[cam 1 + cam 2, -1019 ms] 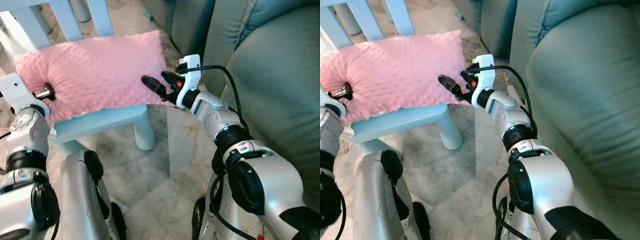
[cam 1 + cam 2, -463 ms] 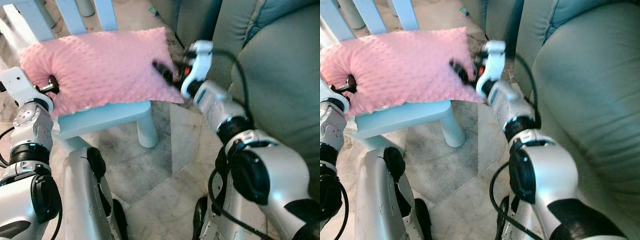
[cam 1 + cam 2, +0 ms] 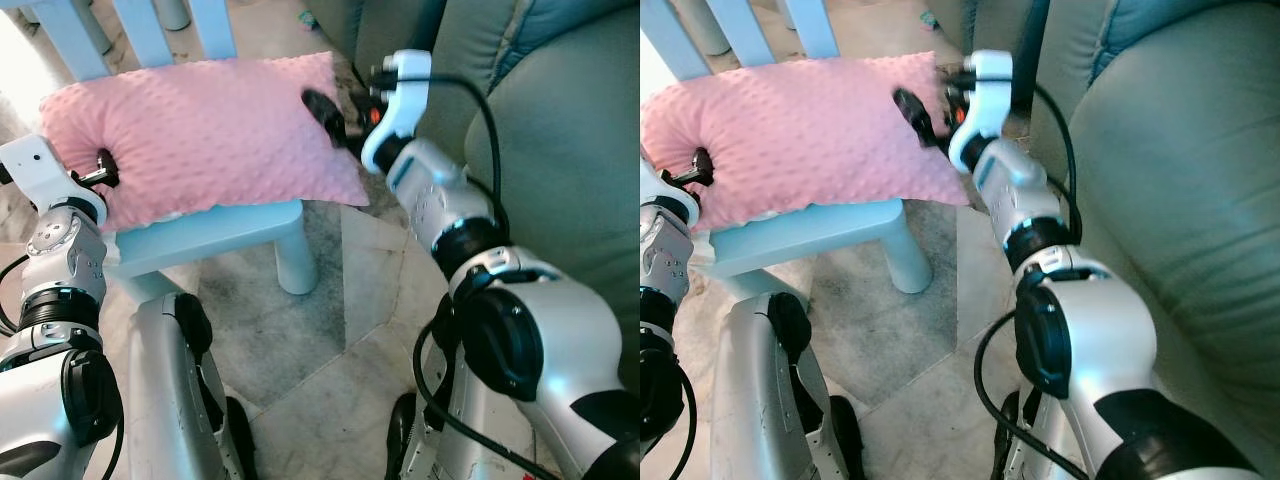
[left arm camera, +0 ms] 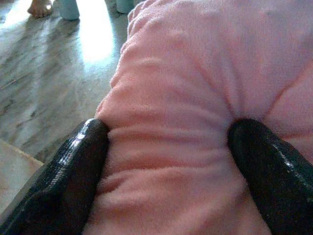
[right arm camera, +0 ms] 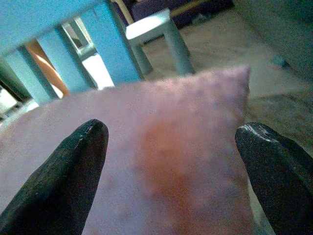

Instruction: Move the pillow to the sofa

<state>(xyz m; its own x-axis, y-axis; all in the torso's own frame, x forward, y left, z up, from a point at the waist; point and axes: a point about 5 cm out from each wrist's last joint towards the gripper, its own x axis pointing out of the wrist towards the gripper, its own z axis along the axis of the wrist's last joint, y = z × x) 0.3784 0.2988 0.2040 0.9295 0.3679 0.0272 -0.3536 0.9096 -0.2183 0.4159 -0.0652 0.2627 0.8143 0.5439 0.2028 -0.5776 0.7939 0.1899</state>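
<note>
Pillow (image 3: 200, 135), pink and dimpled, lies across the seat of a light blue chair (image 3: 205, 235), its right corner overhanging the seat edge. The left gripper (image 4: 168, 161) is clamped on the pillow's left end, both black fingers (image 4: 73, 171) sunk into the bunched fabric. The right gripper (image 5: 171, 161) hovers over the pillow's right end with its fingers spread wide, none of them pressing the fabric in the wrist view. The grey-green sofa (image 3: 560, 170) stands just to the right of the chair, on a marbled stone floor (image 3: 330, 330).
</note>
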